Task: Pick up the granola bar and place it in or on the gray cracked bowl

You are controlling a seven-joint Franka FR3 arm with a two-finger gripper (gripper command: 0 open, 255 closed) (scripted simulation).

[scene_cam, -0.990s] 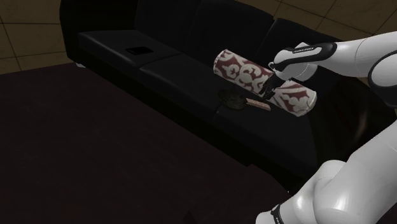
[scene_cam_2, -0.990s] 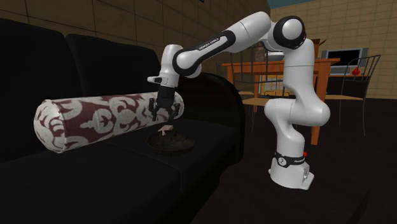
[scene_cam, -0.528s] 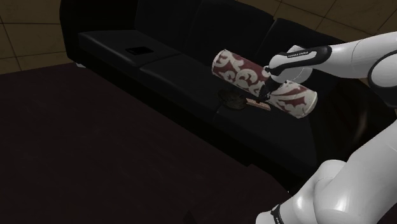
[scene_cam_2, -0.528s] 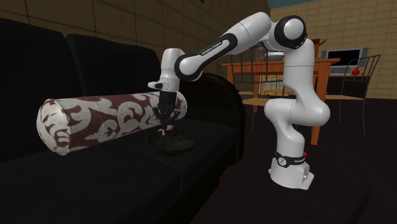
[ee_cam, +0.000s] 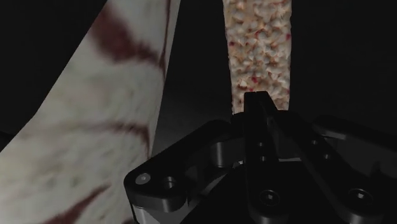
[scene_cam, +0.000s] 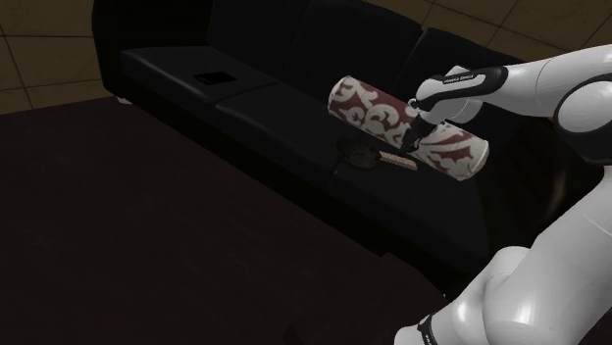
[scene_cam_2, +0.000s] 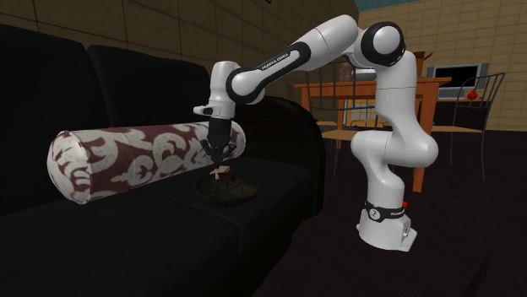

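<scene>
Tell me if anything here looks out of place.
A dark bowl and a granola bar sit on the seat of the black sofa beside a patterned bolster: an odd spot for food and dishes.

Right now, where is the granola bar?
The granola bar lies on the black sofa seat, just right of the dark bowl in the shoulder view, beside the patterned bolster, under the gripper.

- The shoulder view looks down from high up onto the black sofa [scene_cam: 255,106].
- The second exterior view stands low, facing the arm [scene_cam_2: 395,118].
- Both show the patterned pillow [scene_cam: 373,108].
- The wrist view is very near it.
</scene>
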